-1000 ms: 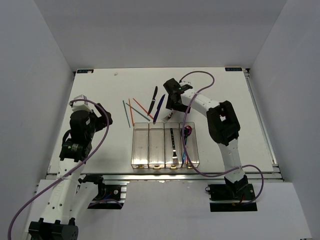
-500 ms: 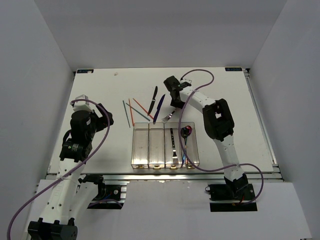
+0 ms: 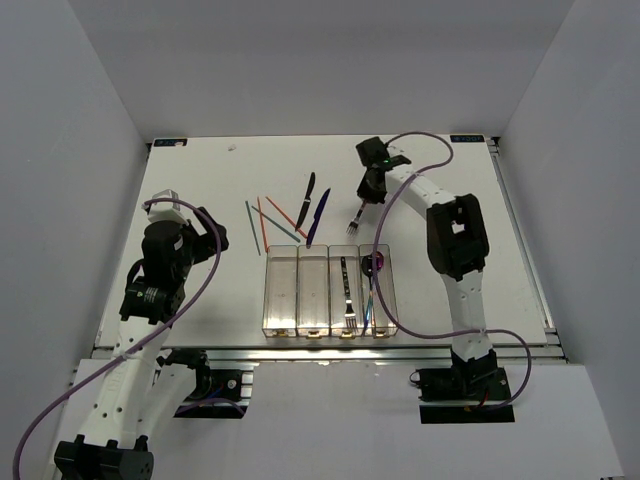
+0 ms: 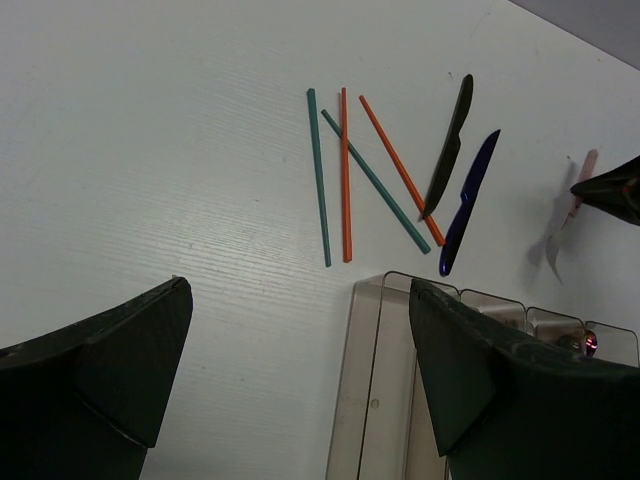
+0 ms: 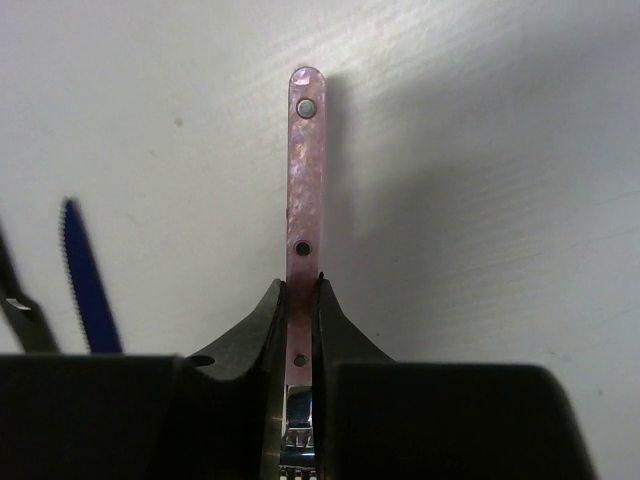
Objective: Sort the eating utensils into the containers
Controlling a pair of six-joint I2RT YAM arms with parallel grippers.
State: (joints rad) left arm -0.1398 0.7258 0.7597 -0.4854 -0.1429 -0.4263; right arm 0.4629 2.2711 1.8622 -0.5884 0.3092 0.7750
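Between the right gripper's [image 5: 300,300] narrow-pinched fingers: pink-handled fork [image 5: 305,180], clamped on the handle, handle end projecting past the fingertips, tines back toward the palm; likely gripped so for laying lengthwise into the clear bins [image 3: 281,295] behind the gripper; dark-blue knife [image 5: 90,280] to its left; left gripper [image 4: 300,300] wide, holding nothing, chopsticks [image 4: 345,180] lying ahead of it.

— Any writing, brand or number to read here?
— None. Nothing legible shows in any of the three views.
— Not even on the fork [image 5: 305,190], seen close up from the right wrist?
— Its pink handle shows only rivets, no letters. The clear bins [image 3: 282,290] and the desk [image 3: 200,180] carry no mark that can be read either.
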